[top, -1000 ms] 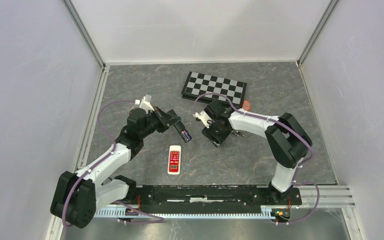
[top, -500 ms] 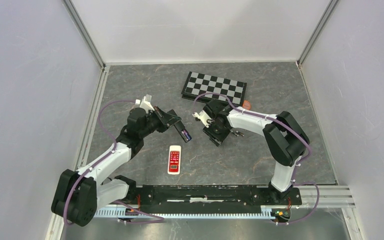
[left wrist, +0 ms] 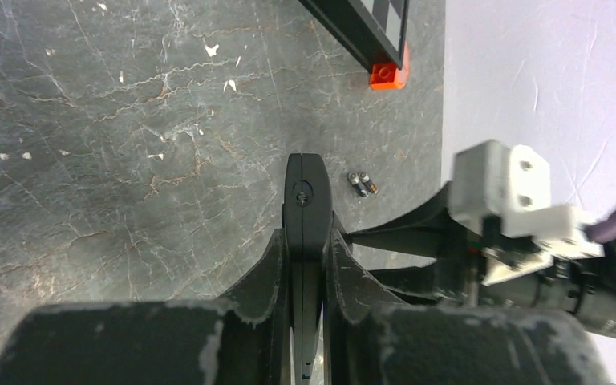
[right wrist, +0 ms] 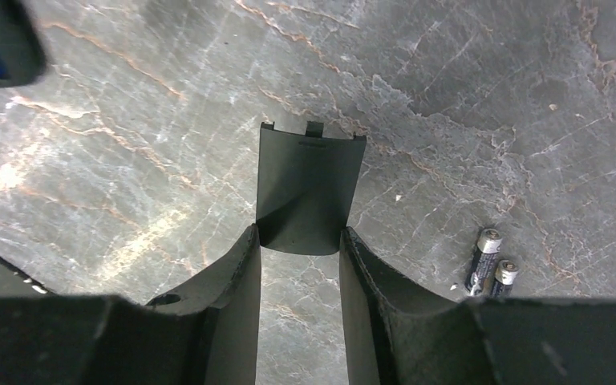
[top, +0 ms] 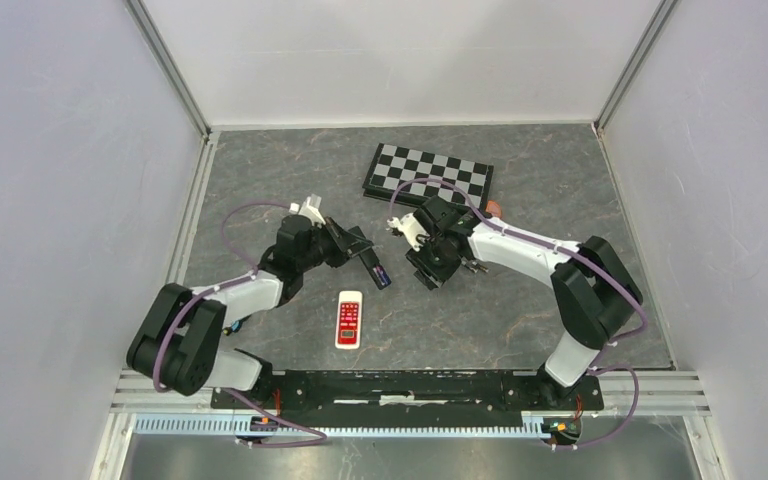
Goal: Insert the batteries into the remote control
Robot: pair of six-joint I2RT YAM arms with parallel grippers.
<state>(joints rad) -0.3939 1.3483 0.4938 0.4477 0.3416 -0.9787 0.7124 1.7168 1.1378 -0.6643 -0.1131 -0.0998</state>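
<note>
We see two dark batteries (right wrist: 482, 261) (silvery ends) side by side, lower right of the right wrist view; black remote control (left wrist: 305, 200) held edge-on.

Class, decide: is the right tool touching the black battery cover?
Touching. The right wrist view shows the battery cover wedged in the right tool, its two side edges pressed against both fingers.

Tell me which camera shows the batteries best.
Right wrist view: both batteries lie side by side on the table, close and sharp, with their silver caps clear. The left wrist view shows them small and distant, beyond the held remote. The top view gives at most a speck.
</note>
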